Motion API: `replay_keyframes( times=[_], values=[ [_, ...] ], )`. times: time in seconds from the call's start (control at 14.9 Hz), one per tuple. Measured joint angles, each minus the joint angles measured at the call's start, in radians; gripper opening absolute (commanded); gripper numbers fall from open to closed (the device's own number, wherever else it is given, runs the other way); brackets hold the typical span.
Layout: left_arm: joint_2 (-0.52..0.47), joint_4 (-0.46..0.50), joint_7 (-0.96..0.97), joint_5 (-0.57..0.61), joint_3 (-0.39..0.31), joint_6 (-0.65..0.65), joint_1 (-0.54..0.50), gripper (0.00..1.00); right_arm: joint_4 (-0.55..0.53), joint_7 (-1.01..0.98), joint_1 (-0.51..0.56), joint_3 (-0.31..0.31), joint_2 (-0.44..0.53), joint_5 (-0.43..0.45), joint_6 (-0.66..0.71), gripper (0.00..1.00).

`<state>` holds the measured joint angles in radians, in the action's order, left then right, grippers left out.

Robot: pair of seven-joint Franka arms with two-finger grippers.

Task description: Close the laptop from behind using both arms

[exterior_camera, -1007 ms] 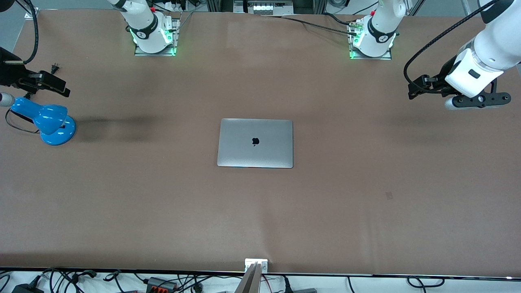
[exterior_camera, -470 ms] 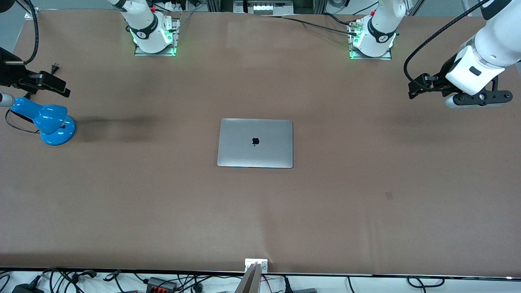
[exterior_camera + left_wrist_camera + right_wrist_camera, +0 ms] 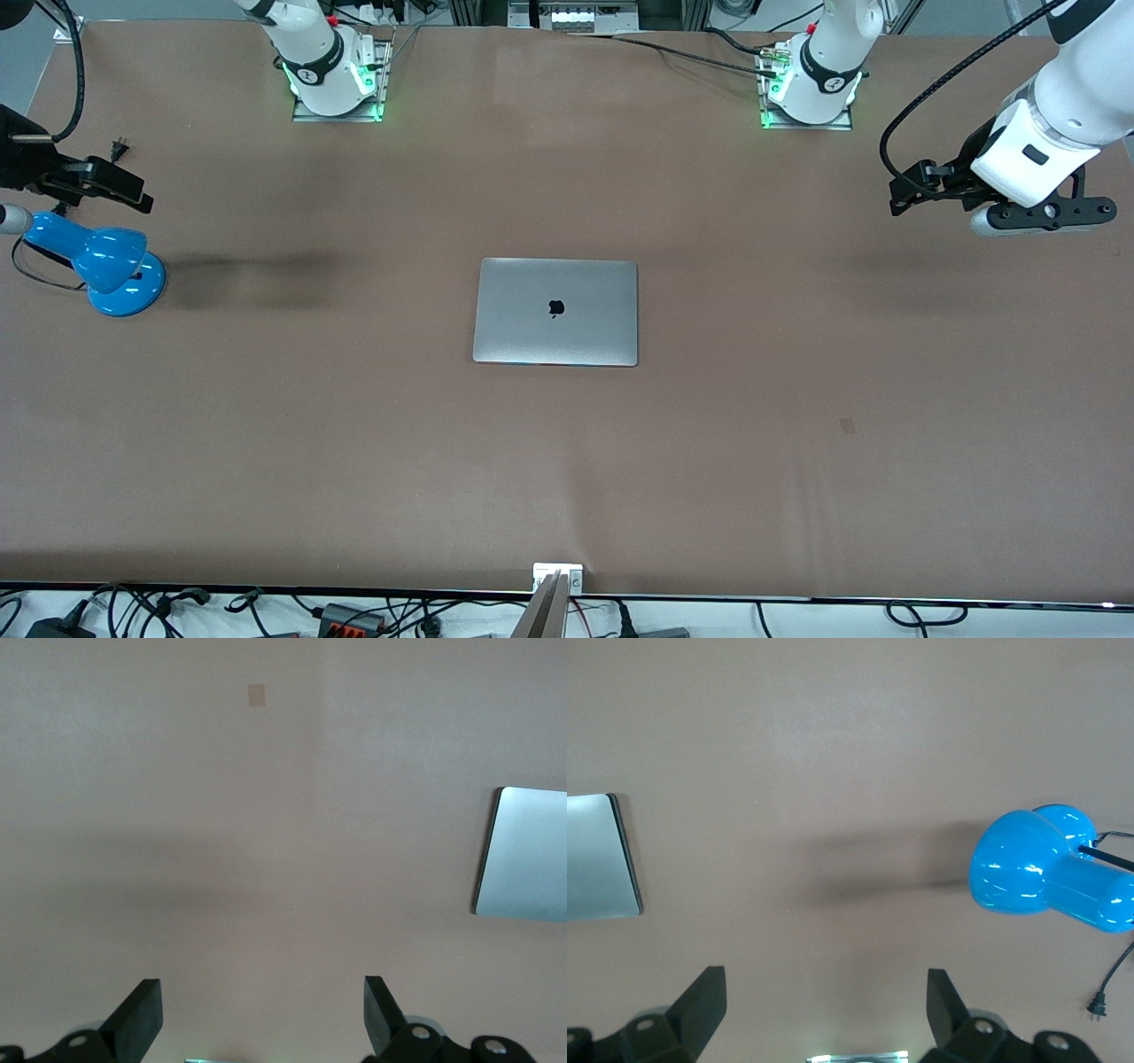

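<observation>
I saw the slim silver-grey laptop (image 3: 555, 312) shut at frame centre; left gripper (image 3: 261, 1017) and right gripper (image 3: 824, 1008) hung wide-jawed over bare table at the frame's edges.

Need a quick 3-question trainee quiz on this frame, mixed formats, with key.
1. True or false: the laptop lies shut, lid logo facing up.
2. The blue lamp stands: A) on the laptop B) toward the right arm's end of the table C) between the two arm bases.
3. Fill in: the left gripper and the right gripper both have fingers that are ____, and hold nothing.

Key:
1. True; it sits flat mid-table, no screen or keyboard showing.
2. B.
3. Open; the left gripper is over bare table at the left arm's end, and the right gripper is over the table beside the lamp.
</observation>
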<state>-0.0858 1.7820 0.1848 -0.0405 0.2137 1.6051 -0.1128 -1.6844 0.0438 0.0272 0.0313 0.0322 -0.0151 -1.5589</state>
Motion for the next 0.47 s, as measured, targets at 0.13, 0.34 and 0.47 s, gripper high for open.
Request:
replay_keyframes(
  times=[0.13,0.34,0.47],
  values=[
    [-0.001,0.000,0.000,0.000,-0.009,-0.003,0.015,1.00,0.000,0.000,-0.001,0.000,0.000,0.000,0.000,1.00],
    [0.002,0.000,0.000,0.000,-0.058,-0.014,0.073,1.00,0.000,0.000,-0.001,0.000,0.000,0.000,0.000,1.00],
    [0.011,0.000,-0.001,0.000,-0.081,-0.020,0.083,1.00,0.000,0.000,-0.001,0.000,0.000,0.000,0.000,1.00]
  ],
)
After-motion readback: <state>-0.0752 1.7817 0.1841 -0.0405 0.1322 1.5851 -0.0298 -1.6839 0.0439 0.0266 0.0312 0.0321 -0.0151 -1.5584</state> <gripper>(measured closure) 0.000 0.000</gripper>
